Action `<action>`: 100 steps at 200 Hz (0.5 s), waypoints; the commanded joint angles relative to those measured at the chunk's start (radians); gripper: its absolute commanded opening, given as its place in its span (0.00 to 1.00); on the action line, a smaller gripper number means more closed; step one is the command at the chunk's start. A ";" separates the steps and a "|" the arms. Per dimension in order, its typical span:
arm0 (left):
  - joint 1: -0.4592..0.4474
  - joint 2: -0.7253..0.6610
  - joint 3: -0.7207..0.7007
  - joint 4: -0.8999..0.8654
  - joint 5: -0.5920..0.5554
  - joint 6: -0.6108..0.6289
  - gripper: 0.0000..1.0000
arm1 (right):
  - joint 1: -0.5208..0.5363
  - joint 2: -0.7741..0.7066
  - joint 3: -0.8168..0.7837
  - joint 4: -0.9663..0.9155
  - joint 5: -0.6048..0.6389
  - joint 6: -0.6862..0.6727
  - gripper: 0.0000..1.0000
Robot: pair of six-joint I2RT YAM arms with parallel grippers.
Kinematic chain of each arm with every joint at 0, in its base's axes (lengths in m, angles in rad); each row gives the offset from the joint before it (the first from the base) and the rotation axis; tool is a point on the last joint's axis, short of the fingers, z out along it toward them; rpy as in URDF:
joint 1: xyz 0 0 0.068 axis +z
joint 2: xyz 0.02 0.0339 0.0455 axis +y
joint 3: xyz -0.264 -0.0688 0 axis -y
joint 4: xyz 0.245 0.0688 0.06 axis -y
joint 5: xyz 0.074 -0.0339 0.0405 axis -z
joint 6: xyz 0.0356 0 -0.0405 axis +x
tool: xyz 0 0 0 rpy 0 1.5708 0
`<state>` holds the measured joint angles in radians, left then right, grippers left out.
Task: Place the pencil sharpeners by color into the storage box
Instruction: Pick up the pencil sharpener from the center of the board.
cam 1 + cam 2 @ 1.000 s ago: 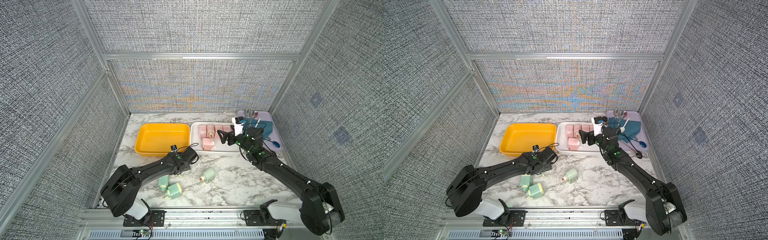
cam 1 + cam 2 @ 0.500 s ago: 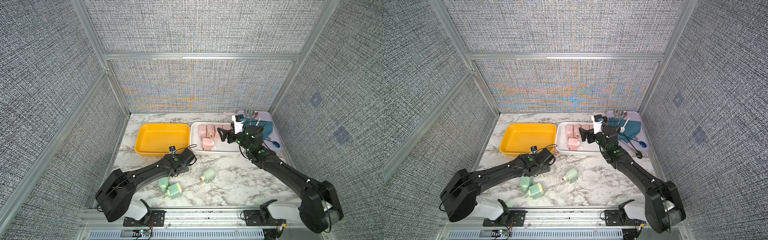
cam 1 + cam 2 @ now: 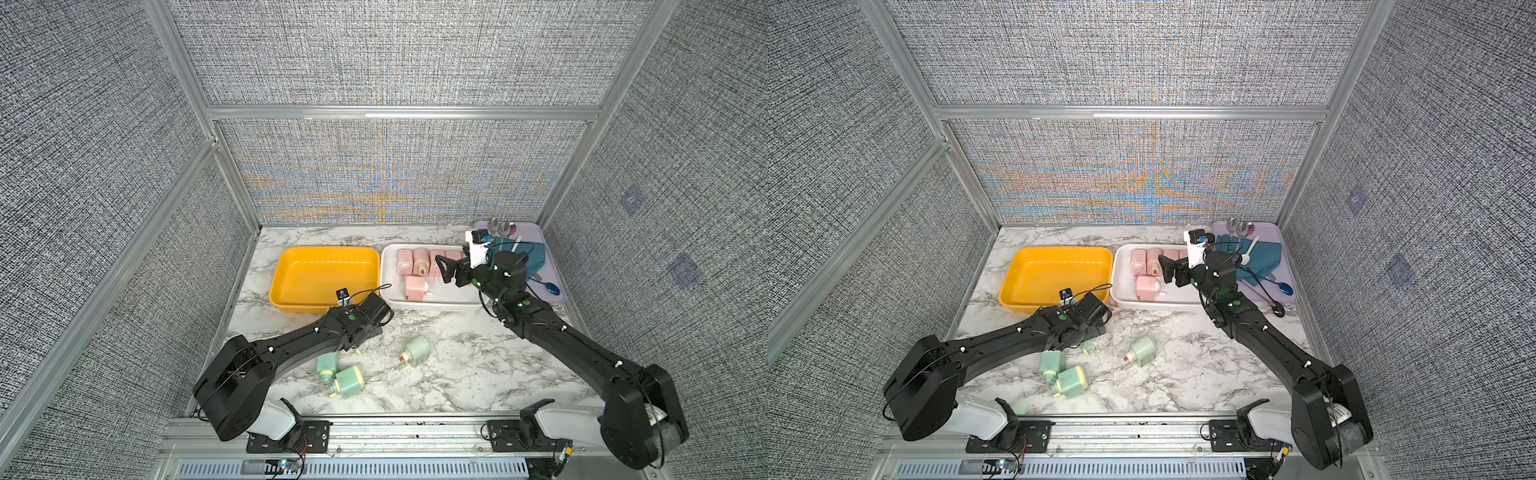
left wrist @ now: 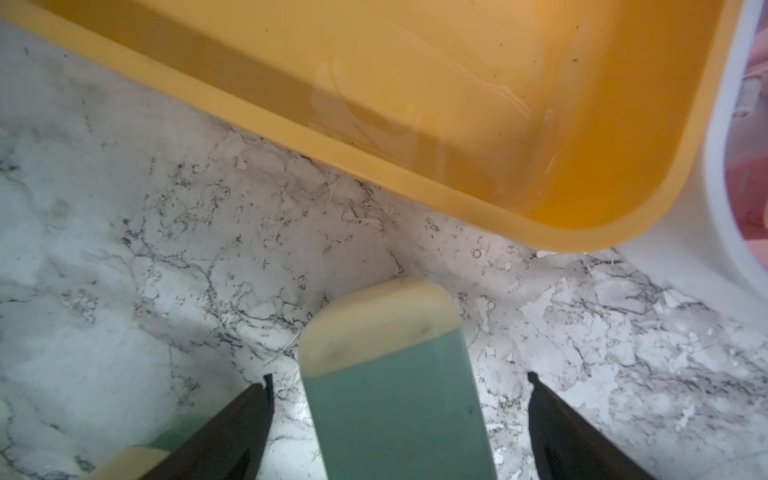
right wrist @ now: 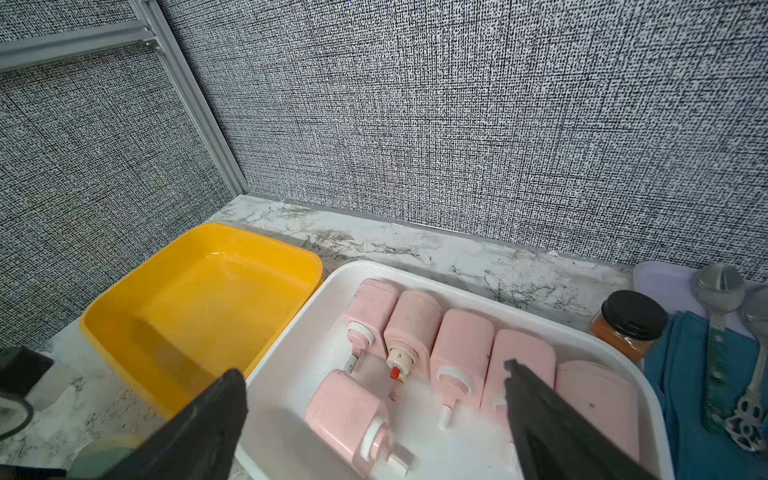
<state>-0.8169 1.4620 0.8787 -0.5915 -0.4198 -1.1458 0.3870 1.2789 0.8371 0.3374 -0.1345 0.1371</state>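
Grey woven walls close in a marble bench (image 3: 457, 374), where a yellow tray (image 3: 324, 274) sits beside a white tray (image 3: 440, 306). Six pink sharpeners (image 5: 461, 345) lie in the white tray, five in a row and one in front. The right hand (image 3: 443, 270) hovers above them, released and grasping nothing. Three green sharpeners (image 3: 349, 381) lie loose on the bench. A fourth green sharpener (image 4: 395, 415) lies just short of the yellow tray, between the spread fingers of the left hand (image 4: 399, 380), which is released and touches neither side.
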 commanded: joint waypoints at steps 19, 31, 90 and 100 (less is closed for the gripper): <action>0.002 0.006 -0.010 -0.001 -0.023 -0.060 0.91 | 0.001 -0.002 0.000 -0.014 0.014 -0.010 0.99; 0.004 0.013 -0.014 0.002 -0.014 -0.060 0.89 | 0.001 -0.001 0.000 -0.015 0.012 -0.011 0.99; 0.005 0.056 0.003 0.007 0.017 -0.025 0.71 | 0.001 -0.004 0.002 -0.023 0.013 -0.009 0.99; 0.005 0.063 0.008 0.009 0.021 -0.013 0.67 | 0.001 -0.004 0.003 -0.024 0.013 -0.007 0.99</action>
<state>-0.8127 1.5131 0.8749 -0.5709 -0.4076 -1.1915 0.3870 1.2789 0.8371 0.3172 -0.1295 0.1310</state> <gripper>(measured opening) 0.701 0.988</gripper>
